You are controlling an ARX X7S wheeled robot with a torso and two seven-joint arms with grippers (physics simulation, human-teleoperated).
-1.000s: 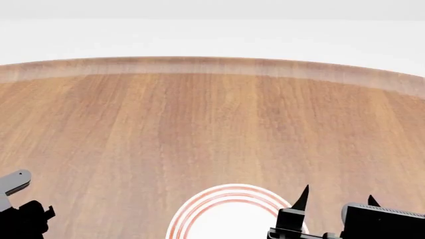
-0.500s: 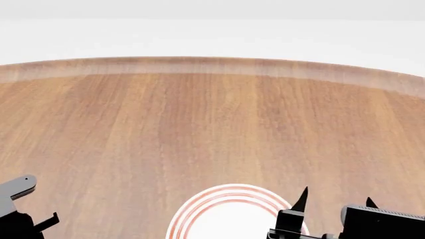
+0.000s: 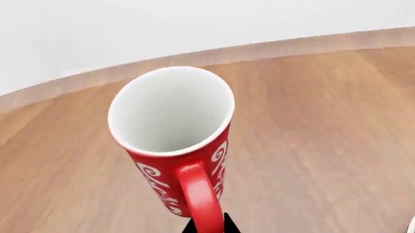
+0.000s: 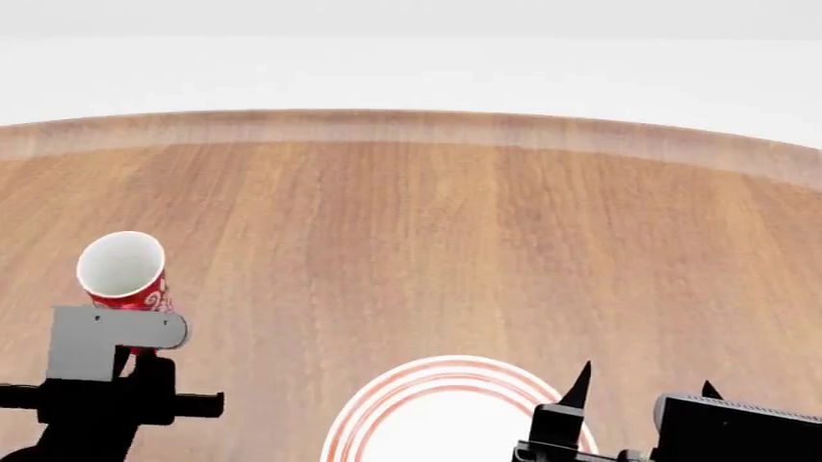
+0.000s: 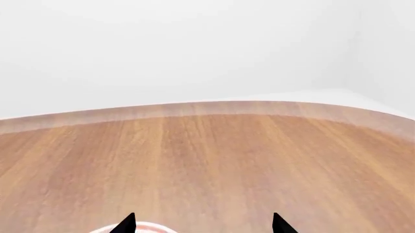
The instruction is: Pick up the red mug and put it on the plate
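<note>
Red mug with white swirl lettering, white inside, red handle, held off the wooden counter by left gripper, fingers clamped on handle. Tilted, mouth facing up and away. Ringed white plate sits to its right. Right gripper fingers spread, empty.

White swirling script on the red mug, too curled and cropped for reading.

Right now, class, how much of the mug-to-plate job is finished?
Done: the left pincer has the red mug lifted, gripped at its handle. In hand: carrying it, tilted. Left: setting it on the plate, which is bare beside the open right pincer.
</note>
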